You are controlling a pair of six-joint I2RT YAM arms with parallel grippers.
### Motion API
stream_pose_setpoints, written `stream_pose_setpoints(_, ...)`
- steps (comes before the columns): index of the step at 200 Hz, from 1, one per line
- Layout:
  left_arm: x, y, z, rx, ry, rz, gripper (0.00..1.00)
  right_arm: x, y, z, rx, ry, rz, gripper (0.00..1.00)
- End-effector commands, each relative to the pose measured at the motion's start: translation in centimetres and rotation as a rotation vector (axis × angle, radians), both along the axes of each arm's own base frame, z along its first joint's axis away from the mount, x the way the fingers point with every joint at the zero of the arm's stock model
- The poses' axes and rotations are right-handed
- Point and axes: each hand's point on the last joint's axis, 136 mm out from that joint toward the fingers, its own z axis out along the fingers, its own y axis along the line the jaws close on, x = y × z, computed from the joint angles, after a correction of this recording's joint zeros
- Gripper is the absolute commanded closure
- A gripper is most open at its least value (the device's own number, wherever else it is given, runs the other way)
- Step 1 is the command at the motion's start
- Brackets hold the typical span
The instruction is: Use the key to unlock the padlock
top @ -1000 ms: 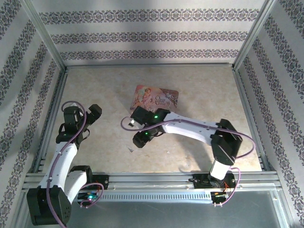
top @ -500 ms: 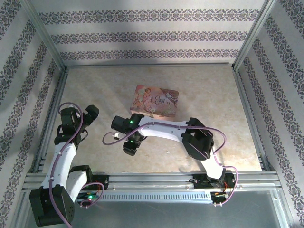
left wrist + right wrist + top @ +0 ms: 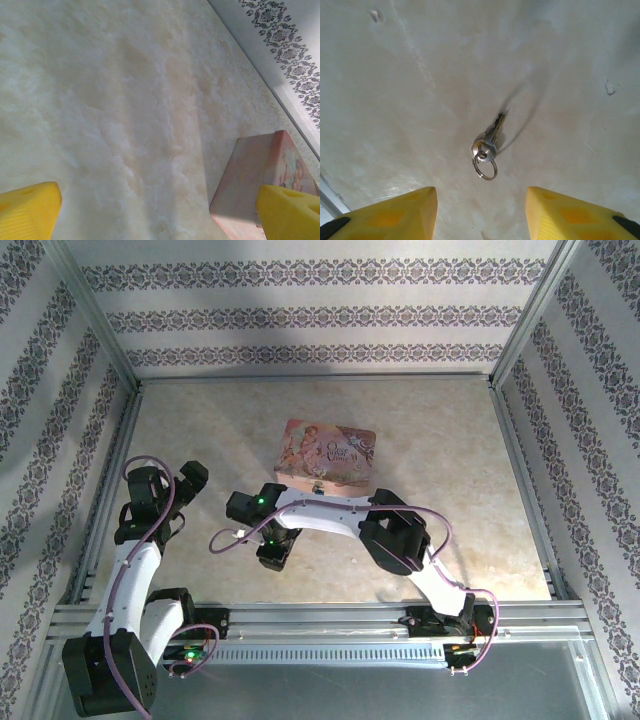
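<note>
The right gripper hangs low over the table. Its two yellow fingers stand part-way apart with nothing between them. One key lies flat on the table just ahead of that gap and touches neither finger. One small ring hangs from its head, on the end nearer the gripper. Beyond the key, farther back on the table, sits one pink tin. The left gripper has its two fingers spread wide and empty over bare table, well apart from the key, with the tin's corner just beside its right finger
</note>
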Motion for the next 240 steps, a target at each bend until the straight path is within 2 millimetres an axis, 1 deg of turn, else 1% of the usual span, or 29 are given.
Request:
stream_pose_setpoints(1, -0.3, 0.2, -0.1, -0.012, 0.0, 0.012, 0.01, -0.4, 0.4, -0.2, -0.015, 0.01, 0.025, 0.51)
stream_pose_setpoints(43, -0.3, 0.3, -0.2, -0.008, 0.003, 0.013, 0.01, -0.2, 0.7, -0.7, -0.014, 0.019, 0.021, 0.54)
stream_pose_setpoints(124, -0.3, 0.5, 0.0, 0.005, 0.002, 0.015, 0.01, 0.4, 0.6, -1.7, -0.03, 0.036, -0.001, 0.6)
stream_pose_setpoints(208, -0.5, 0.5, -0.1, 0.005, 0.004, 0.015, 0.01, 1.1, 0.4, -2.4, -0.036, 0.047, -0.034, 0.7)
stream_pose_setpoints(240, -0.5, 0.5, -0.1, 0.002, 0.004, 0.017, 0.01, 1.4, 0.3, -3.2, -0.036, 0.055, -0.056, 0.75)
